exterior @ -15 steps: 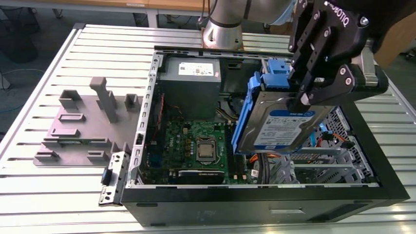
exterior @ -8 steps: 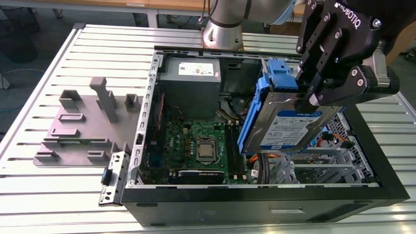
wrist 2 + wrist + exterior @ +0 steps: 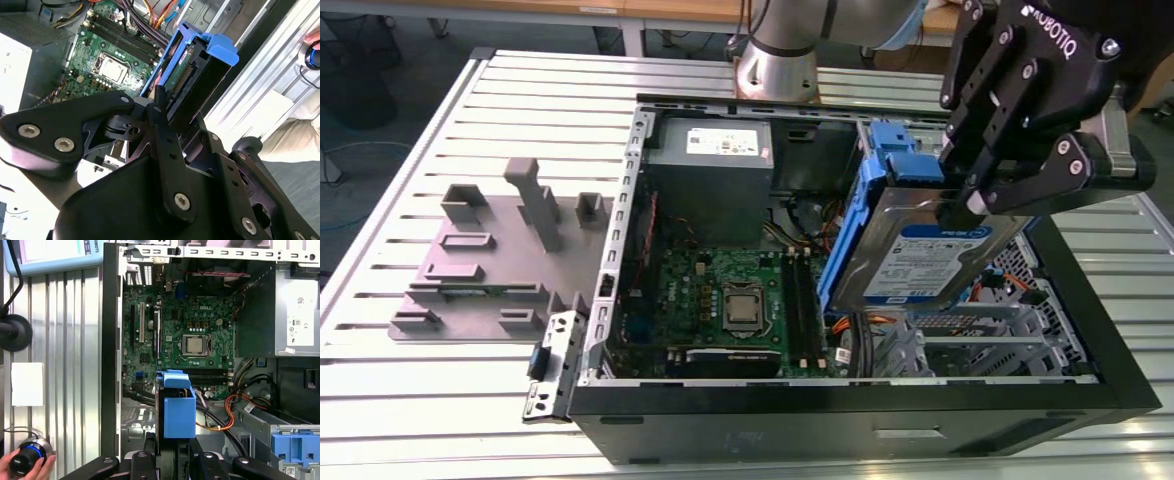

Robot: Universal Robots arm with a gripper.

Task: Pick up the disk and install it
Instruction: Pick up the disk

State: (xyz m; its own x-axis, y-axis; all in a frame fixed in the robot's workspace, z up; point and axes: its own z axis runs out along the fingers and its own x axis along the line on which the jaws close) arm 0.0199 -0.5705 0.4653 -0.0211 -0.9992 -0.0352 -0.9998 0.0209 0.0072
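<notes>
The disk (image 3: pixel 921 255) is a silver hard drive with a white-and-blue label in a blue plastic carrier. It hangs tilted on edge above the right side of the open computer case (image 3: pixel 854 405), over the metal drive cage (image 3: pixel 987 335). My black gripper (image 3: pixel 963 205) is shut on the disk's upper end. In the second wrist view the disk (image 3: pixel 200 65) sticks out past my gripper (image 3: pixel 175 117), connector edge showing. In the first wrist view its blue carrier (image 3: pixel 179 410) rises from between my fingers (image 3: pixel 150 446), above the motherboard (image 3: pixel 190 335).
A grey power-supply box (image 3: pixel 710 170) stands at the case's far end, beside the green motherboard (image 3: pixel 720 290). A second blue clip (image 3: pixel 295 447) sits in the cage. A grey fixture (image 3: pixel 494 260) lies on the slatted table at the exterior view's left. A person's hand (image 3: pixel 10 467) holds a knob.
</notes>
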